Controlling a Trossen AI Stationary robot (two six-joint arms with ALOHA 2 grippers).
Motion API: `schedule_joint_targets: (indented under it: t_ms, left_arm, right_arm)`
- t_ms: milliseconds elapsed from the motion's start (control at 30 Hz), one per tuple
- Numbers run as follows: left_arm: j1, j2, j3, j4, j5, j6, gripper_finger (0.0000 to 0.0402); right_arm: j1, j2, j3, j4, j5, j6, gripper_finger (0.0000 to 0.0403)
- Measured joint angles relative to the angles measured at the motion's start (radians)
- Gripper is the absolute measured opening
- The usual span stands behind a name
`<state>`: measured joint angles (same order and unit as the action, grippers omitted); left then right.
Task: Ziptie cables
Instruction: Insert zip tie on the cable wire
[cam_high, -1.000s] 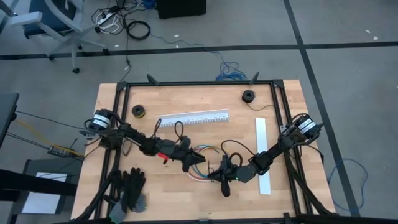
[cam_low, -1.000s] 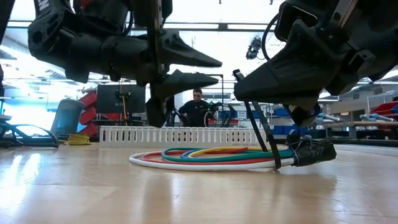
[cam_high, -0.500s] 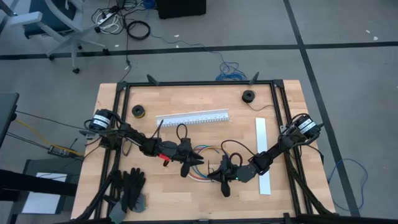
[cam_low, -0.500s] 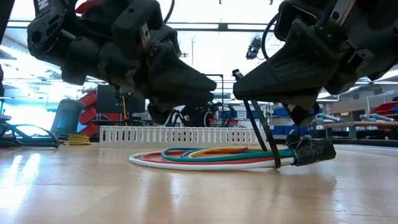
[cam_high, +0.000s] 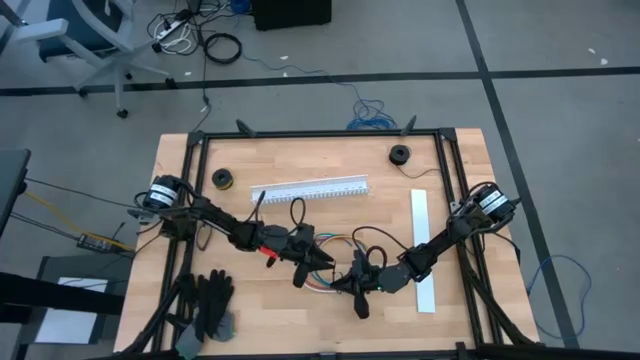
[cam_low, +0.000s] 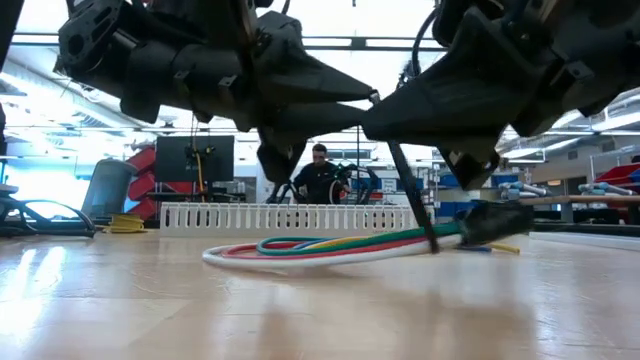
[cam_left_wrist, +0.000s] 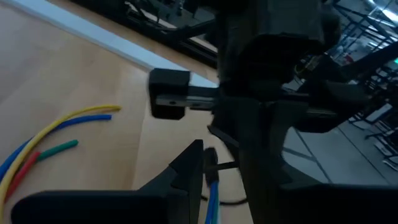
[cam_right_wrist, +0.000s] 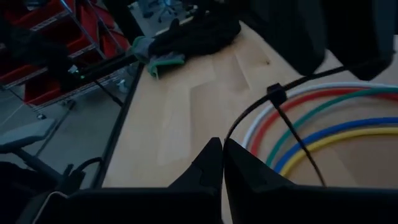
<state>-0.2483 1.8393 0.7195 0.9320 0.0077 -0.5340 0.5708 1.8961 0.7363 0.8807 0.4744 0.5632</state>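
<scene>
The cables (cam_low: 330, 244), a flat coil of red, green, blue, yellow and white wires, lie at the table's middle (cam_high: 335, 262). A black zip tie (cam_right_wrist: 275, 94) loops around them. My right gripper (cam_right_wrist: 222, 144) is shut on its strap and hangs low over the coil (cam_high: 350, 283). The coil's end with the dark plug (cam_low: 495, 220) is raised off the wood. My left gripper (cam_low: 365, 102) comes in from the table's left (cam_high: 318, 265), open. The tie's free tip (cam_low: 378, 97) stands at its fingertips; whether they touch it I cannot tell. My right gripper pinches the zip tie's strap (cam_right_wrist: 231, 132) between its two fingertips, a short way from the tie's head. The fingers come nearly level from the table's right. The strap runs slanting down from them to the loop around the cables (cam_low: 432, 245), and its free tip points up.
A white slotted channel (cam_high: 310, 189) lies behind the coil and a flat white strip (cam_high: 424, 250) at the right. Two dark rolls (cam_high: 222, 178) (cam_high: 400, 154) sit near the far edge. Black gloves (cam_high: 210, 305) lie at the near left. A person (cam_low: 318, 175) is far behind the table.
My left gripper has moved toward the table's right, up to the zip tie's free tip and my right gripper, and has rolled about its own axis. The tied end of the cables with the dark plug has risen off the table; the coil's other side stays down.
</scene>
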Motion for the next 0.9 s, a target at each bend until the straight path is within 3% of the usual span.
schedule_joint_targets:
  t_ms: [200,533,900]
  left_arm:
    - [0.0,0.0,0.005,-0.008,0.015,-0.045,0.007]
    - [0.0,0.0,0.005,0.026,0.038,-0.043,0.0003]
    - [0.005,0.0,0.004,0.064,0.017,-0.037,0.0007]
  right_arm:
    - [-0.005,0.0,0.001,-0.032,0.001,0.019,0.0]
    - [-0.01,0.0,0.001,-0.047,0.005,0.054,0.0]
    - [-0.012,0.0,0.001,-0.049,-0.012,0.072,0.0]
